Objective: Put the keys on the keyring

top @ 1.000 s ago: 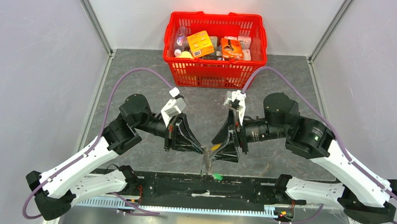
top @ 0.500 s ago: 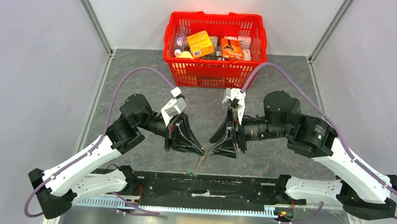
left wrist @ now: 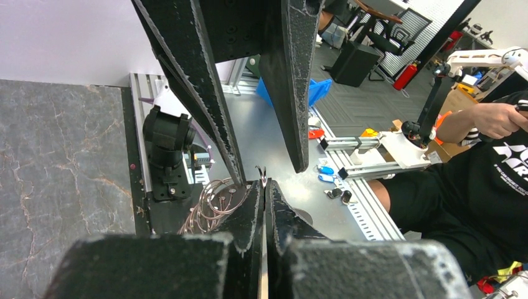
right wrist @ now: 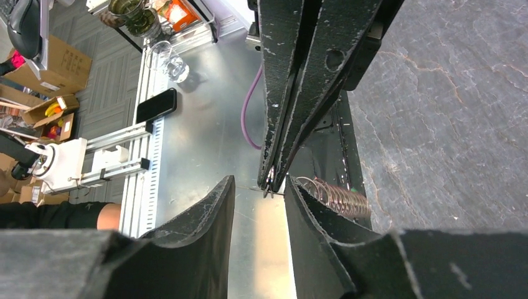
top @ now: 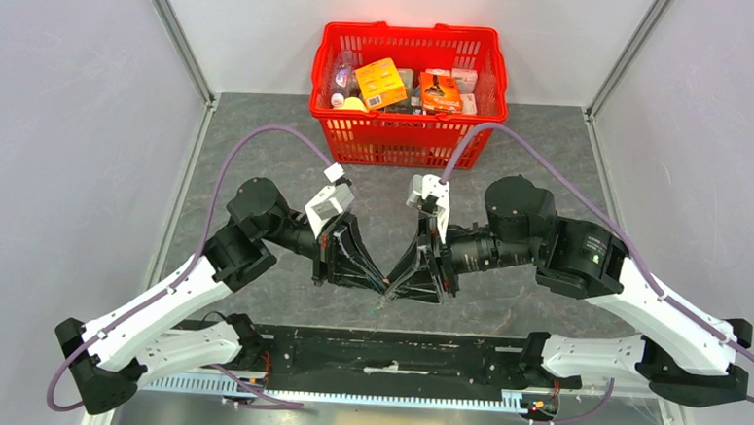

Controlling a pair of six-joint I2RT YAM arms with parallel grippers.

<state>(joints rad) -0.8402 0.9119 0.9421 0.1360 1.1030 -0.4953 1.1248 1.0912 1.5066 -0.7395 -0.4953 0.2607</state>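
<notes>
the left arm [top: 169, 304] reaches in from the near left corner of the bench [top: 261, 129] toward the middle. the left gripper [left wrist: 264, 187] is pressed fully closed, its two black fingers flat against each other. a thin end of grey wire pokes out from between their tips. that wire is part of the keyring [left wrist: 215, 200], so the ring is pinched in the left gripper. its springy coil hangs just beside the closed fingers, clear of the surface, over the middle of the bench close to its near edge. in the right wrist view a green speck [right wrist: 352, 189] sits at the far end of the coil; it is too small to tell whether it is a key.

the right gripper [right wrist: 258, 182] meets the left one tip to tip. it stands partly open with a clear gap between its fingers and grips nothing. the left gripper's tips and the wire end lie in that gap, and the coil shows just past one of its fingers.

a red basket [top: 396, 140] packed with boxes and packets stands at the middle of the far edge, well apart from both grippers. the right arm [top: 641, 304] comes in from the near right corner.
</notes>
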